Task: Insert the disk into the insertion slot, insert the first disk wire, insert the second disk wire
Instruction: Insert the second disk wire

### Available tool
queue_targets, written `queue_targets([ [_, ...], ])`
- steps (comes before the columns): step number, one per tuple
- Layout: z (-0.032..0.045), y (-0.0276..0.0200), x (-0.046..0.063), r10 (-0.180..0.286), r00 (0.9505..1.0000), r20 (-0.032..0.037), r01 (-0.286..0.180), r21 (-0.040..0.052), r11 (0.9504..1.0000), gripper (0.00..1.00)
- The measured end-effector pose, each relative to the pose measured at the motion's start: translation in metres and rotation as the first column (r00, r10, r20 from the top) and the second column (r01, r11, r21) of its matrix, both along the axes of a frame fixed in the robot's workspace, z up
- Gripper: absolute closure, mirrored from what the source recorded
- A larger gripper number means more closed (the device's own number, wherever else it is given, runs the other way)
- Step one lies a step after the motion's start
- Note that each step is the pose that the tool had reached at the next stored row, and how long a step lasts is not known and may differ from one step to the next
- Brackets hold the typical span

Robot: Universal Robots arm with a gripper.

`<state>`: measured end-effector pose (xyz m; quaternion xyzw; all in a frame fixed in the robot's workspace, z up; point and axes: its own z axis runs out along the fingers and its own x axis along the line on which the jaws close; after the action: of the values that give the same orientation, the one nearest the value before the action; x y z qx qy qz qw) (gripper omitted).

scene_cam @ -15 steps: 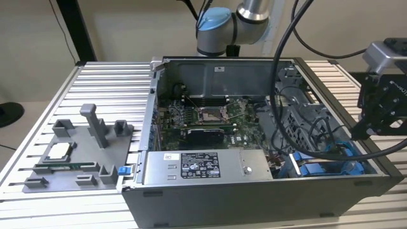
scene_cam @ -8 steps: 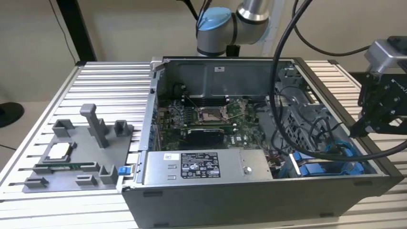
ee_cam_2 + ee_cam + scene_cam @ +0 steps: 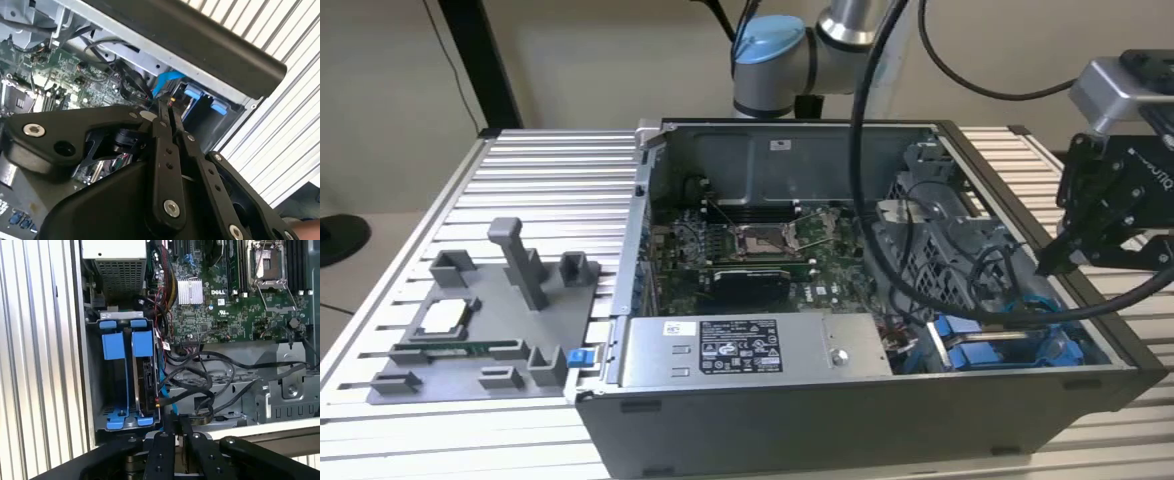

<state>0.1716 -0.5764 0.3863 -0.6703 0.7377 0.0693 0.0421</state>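
- Black gripper linkage sits closest in both wrist views, and the gripper [image 3: 167,111] has its two fingers pressed together, clenched with nothing visible between the tips; in the first wrist view the gripper [image 3: 176,421] shows the same pinched pair just above the case edge.
- Right past the fingertips in the first wrist view is the insertion slot [image 3: 114,385], a drive bay with bright blue rails and blue pull tabs at both ends.
- Standing on edge in that bay is the disk [image 3: 146,385], seated between the blue rails, its dark edge facing up beside a blue carrier tab.
- Black wires [image 3: 200,385] loop loosely just beside the bay, one end lying close to the disk's edge; whether any is plugged in, I cannot tell.
- Beyond the wires lies the green motherboard [image 3: 225,315] with a silver heatsink [image 3: 190,292] and an open processor socket [image 3: 270,262].
- Over in the exterior view, the gripper [image 3: 1051,268] hovers above the case's corner on the exterior view's right, over the blue bay [image 3: 994,345].
- Grey power-supply box [image 3: 747,350] runs along the near wall of the open computer case [image 3: 854,420].
- Off to the exterior view's left, a grey fixture tray [image 3: 454,350] rests on the ribbed metal table [image 3: 560,190].
- Farthest back, the robot arm base [image 3: 774,60] rises behind the case.
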Motion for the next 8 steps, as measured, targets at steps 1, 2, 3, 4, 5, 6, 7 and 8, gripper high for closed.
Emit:
queue_targets([
  [1, 0.0012, -0.0004, -0.004, 0.0, 1.0, 0.0, 0.0, 0.0036, 1.0, 1.0],
  [2, 0.0024, -0.0009, -0.008, 0.0, 1.0, 0.0, 0.0, 0.0068, 1.0, 1.0],
  [3, 0.0034, -0.0014, -0.013, 0.0, 1.0, -0.0001, 0.0, 0.0098, 1.0, 1.0],
  [4, 0.0039, -0.0019, -0.018, 0.0, 1.0, -0.0001, 0.0, 0.0124, 0.9999, 1.0],
  [5, 0.004, -0.0025, -0.022, 0.0, 1.0, 0.0, 0.0, 0.0138, 0.9999, 1.0],
  [6, 0.004, -0.0031, -0.027, 0.0, 1.0, 0.0001, 0.0, 0.0149, 0.9999, 1.0],
  [7, 0.0041, -0.0038, -0.031, 0.0, 1.0, 0.0003, 0.0, 0.0155, 0.9999, 1.0],
  [8, 0.0041, -0.0044, -0.036, 0.0, 1.0, 0.0008, 0.0, 0.0159, 0.9999, 1.0],
])
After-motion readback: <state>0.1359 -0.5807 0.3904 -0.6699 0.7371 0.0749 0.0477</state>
